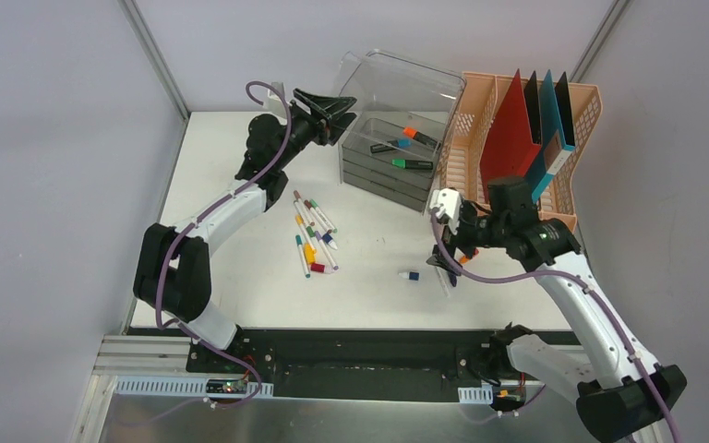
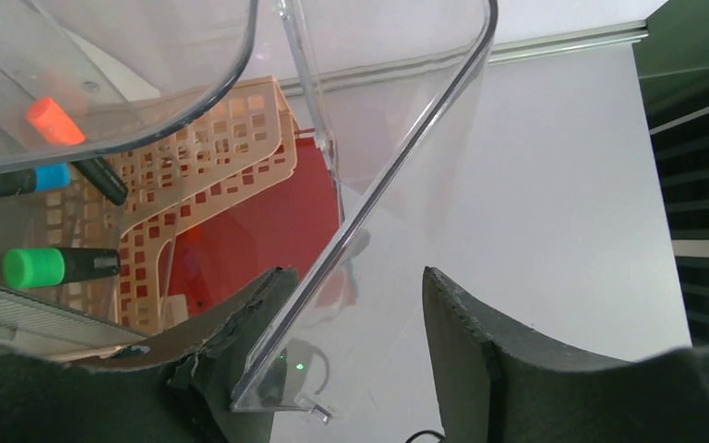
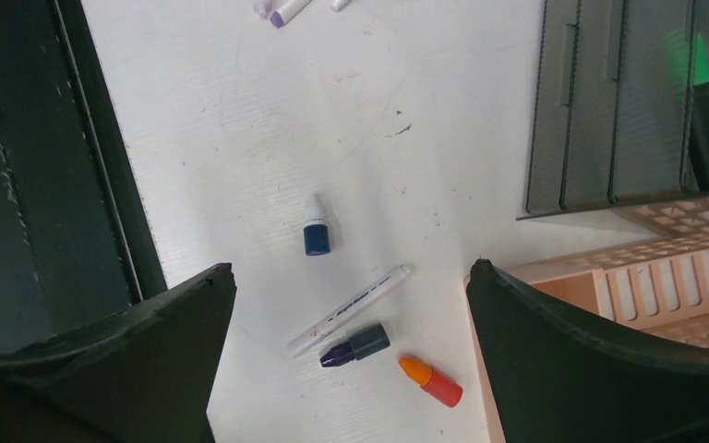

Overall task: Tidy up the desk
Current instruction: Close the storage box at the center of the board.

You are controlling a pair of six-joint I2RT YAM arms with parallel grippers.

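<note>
Desk (image 3: pixel 240 138) beneath right claw (image 3: pixel 351 268), jaws spread wide

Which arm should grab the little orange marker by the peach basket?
The right arm. The right fingers are open and hang high over the table near the little orange marker beside the peach basket. The left fingers are far off, straddling the clear lid.
</note>
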